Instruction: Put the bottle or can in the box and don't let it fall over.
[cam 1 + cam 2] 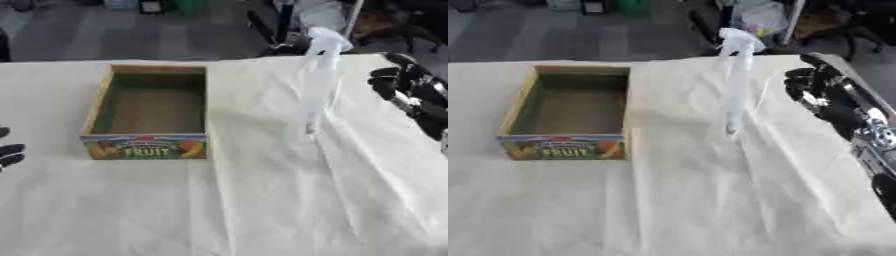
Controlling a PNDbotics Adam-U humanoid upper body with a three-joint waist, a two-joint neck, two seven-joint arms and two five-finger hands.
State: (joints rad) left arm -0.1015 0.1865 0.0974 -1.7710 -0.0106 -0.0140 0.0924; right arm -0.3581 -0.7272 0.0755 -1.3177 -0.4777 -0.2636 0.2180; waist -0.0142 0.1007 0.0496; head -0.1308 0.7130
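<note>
A tall clear spray bottle [318,82] with a white trigger head stands upright on the white cloth, right of the box. The wooden box [150,112], its front marked FRUIT, sits left of centre with nothing inside. My right hand [814,87] hangs just right of the bottle, a small gap apart, fingers open and holding nothing. Only dark fingertips of my left hand [9,150] show at the left edge, well away from the box.
A white cloth [262,200] covers the whole table, with creases running down from the bottle. Beyond the far edge are a grey floor, dark chair legs and clutter [754,20].
</note>
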